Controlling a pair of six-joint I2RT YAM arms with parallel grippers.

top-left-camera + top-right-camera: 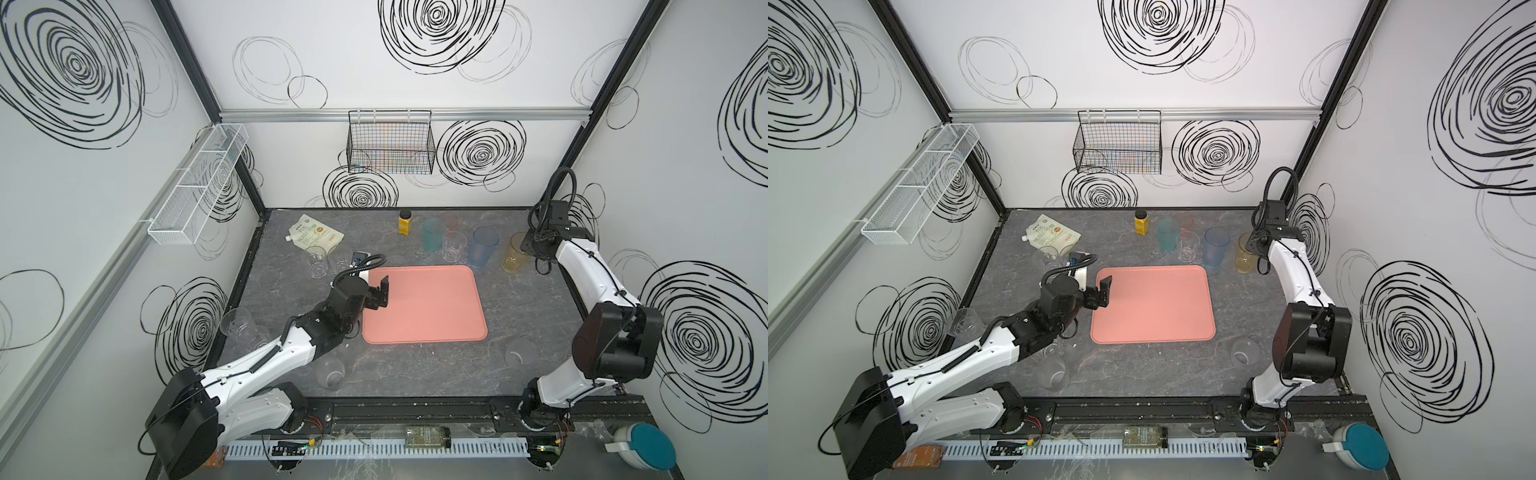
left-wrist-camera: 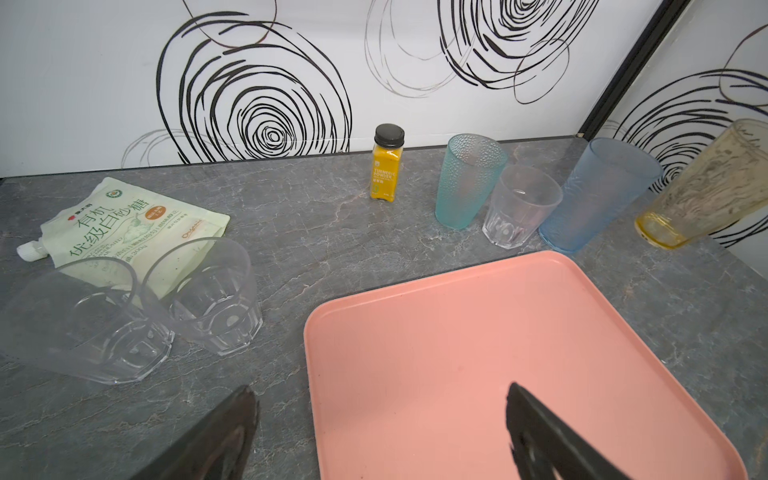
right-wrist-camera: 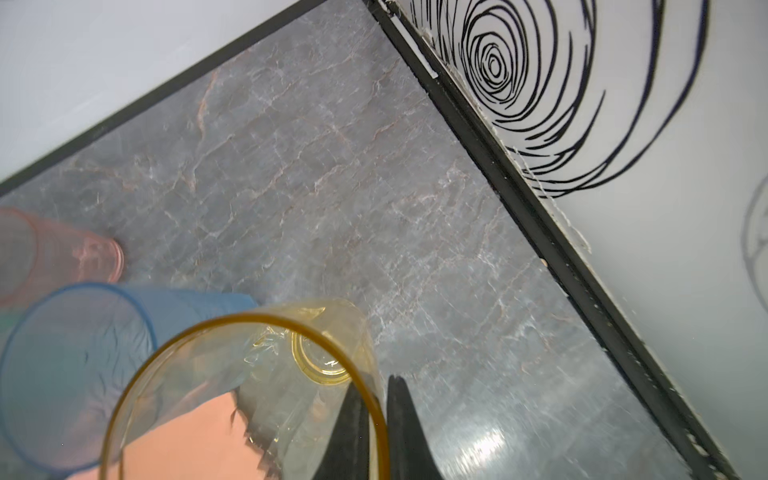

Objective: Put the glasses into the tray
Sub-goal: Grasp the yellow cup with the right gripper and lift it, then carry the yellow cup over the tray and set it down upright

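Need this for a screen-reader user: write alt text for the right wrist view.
The right pincer is shut on the rim of the orange tumbler, one finger inside and one outside. A blue tumbler stands beside it and a pink tumbler farther off, on the grey marbled table.

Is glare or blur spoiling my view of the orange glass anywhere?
Right wrist: orange glass sharp, pink glass at the frame edge blurred, glare patch on the table. Left wrist: lens distortion leans it sideways. In both top views: soft, right arm partly covers it.
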